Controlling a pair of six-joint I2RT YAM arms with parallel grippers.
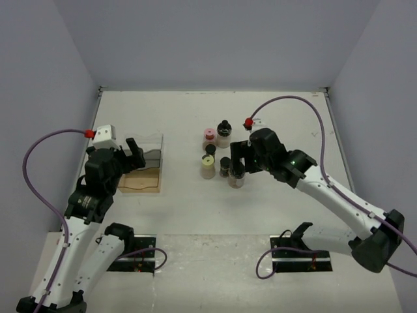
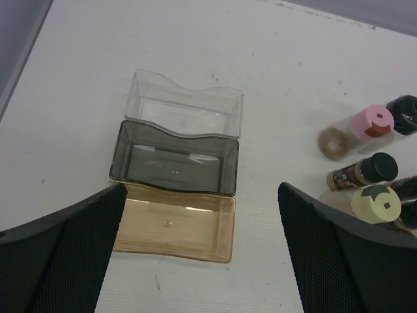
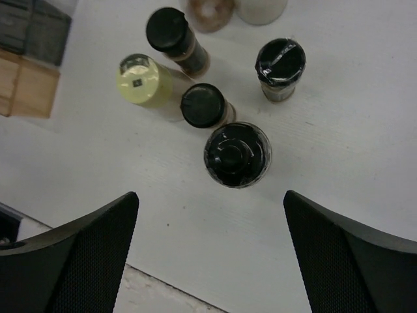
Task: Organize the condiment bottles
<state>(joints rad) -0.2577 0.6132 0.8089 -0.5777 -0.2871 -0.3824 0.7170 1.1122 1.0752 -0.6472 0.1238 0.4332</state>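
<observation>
Seven small condiment bottles stand clustered mid-table. In the top view they are a pink-lidded jar (image 1: pixel 209 134), a black-capped jar (image 1: pixel 224 129), a cream-yellow one (image 1: pixel 208 161) and black-capped ones (image 1: pixel 236 175). My right gripper (image 1: pixel 240 152) hovers open just above the cluster. In its wrist view (image 3: pixel 210 195) a wide black-capped jar (image 3: pixel 237 154) lies just ahead of the fingertips, with the cream-yellow bottle (image 3: pixel 139 79) and another black cap (image 3: pixel 203 105) beyond. My left gripper (image 1: pixel 135 149) is open and empty over the rack (image 2: pixel 202 190); the pink-lidded jar (image 2: pixel 373 121) shows at its right.
A three-tier rack (image 1: pixel 144 166) lies left of centre, with a clear tray (image 2: pixel 186 104), a smoky grey tray (image 2: pixel 172 156) and an amber tray (image 2: pixel 172 225), all empty. A white box (image 1: pixel 104 137) sits on the left arm. Walls bound the table on three sides.
</observation>
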